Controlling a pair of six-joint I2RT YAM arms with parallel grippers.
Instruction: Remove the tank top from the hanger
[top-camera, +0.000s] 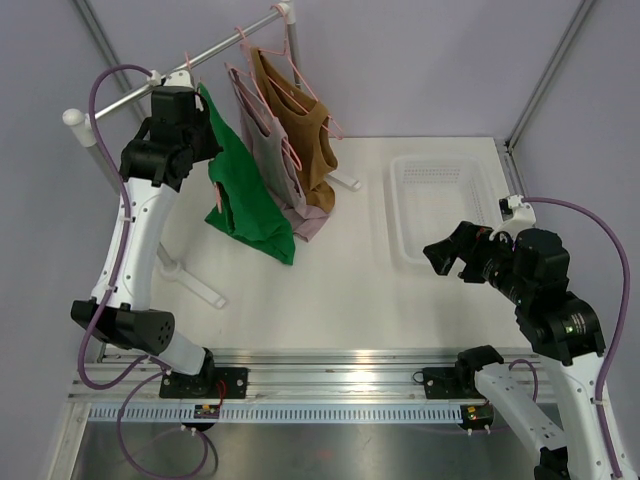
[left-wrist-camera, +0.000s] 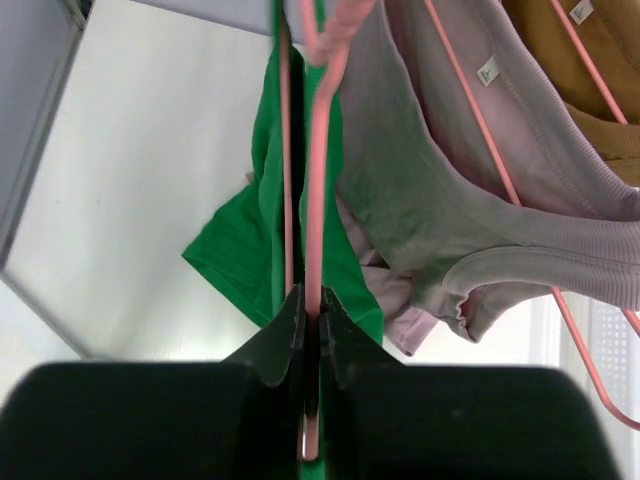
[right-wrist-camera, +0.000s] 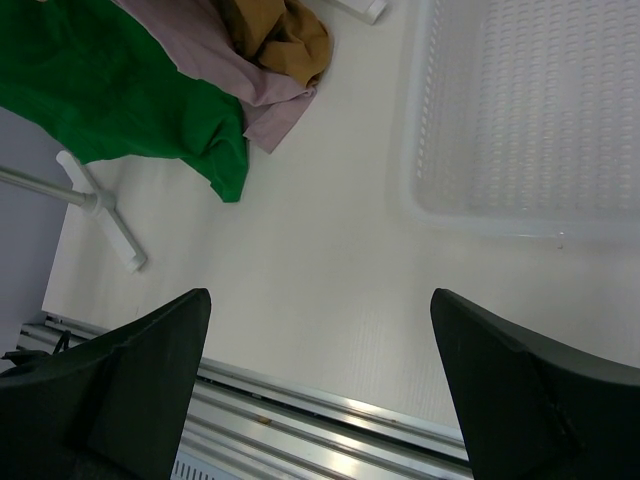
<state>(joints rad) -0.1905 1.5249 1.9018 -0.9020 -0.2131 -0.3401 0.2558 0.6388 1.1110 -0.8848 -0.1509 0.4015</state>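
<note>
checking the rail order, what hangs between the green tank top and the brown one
A mauve tank top hangs between the green tank top and the brown tank top; the top view shows all three.

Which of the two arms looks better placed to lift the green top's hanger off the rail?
Left. The left gripper is shut on the pink hanger carrying the green top, right up at the rail. The right gripper hangs open over the table beside the basket, well away.
</note>
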